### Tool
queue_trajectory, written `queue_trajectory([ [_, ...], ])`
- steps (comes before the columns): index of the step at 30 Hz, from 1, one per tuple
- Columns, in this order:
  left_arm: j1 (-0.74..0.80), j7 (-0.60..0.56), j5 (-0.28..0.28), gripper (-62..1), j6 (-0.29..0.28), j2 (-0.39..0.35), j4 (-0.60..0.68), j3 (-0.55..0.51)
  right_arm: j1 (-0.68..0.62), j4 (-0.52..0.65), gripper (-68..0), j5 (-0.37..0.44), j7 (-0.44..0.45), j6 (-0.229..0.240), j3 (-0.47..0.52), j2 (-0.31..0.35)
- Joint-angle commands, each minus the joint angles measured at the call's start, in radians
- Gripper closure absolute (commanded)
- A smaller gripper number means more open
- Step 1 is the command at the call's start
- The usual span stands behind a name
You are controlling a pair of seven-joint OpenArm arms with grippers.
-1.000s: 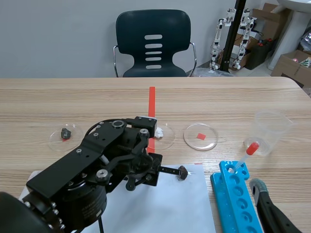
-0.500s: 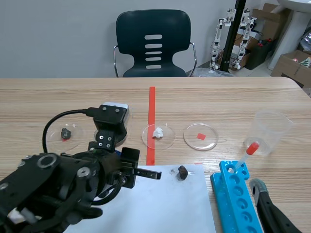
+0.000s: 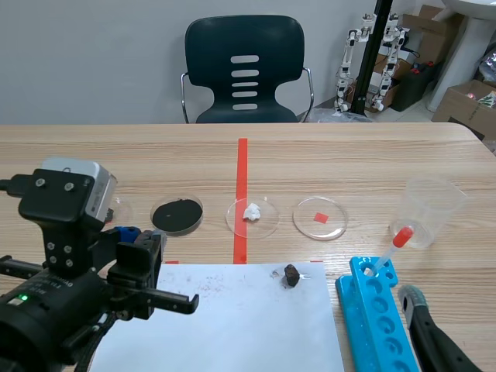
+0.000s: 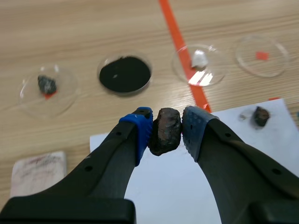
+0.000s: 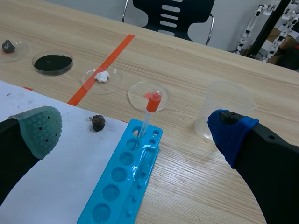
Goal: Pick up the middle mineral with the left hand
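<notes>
Squarely between the left jaws sits the dark mineral (image 4: 164,130), pinched tight; the right jaws gape wide.

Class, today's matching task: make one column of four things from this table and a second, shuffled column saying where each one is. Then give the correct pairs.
Things
1. reddish-brown mineral
2. white mineral
3. small dark mineral
4. red-tipped dropper

Places
A. lying on the white paper
B. pressed between the fingers of the left gripper
C. leaning in the blue tray
D. inside a clear dish

Pairs: 1-B, 2-D, 3-A, 4-C
</notes>
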Motion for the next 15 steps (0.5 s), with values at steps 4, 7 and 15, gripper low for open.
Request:
queue_trajectory([
  [4,0.115,-0.168,0.058,-11.3,-0.026,-0.089,0.052,0.005,0.006,0.014,-67.9,0.010,0.014,-0.003,0.006,0.000],
  [7,0.200,-0.299,0.149,-11.3,-0.026,-0.125,0.054,0.005,0.006,0.014,-67.9,0.010,0.014,-0.003,0.006,0.000],
  [15,0.323,-0.499,0.350,-11.3,-0.025,-0.124,0.054,0.005,0.006,0.014,-67.9,0.010,0.014,-0.003,0.006,0.000],
])
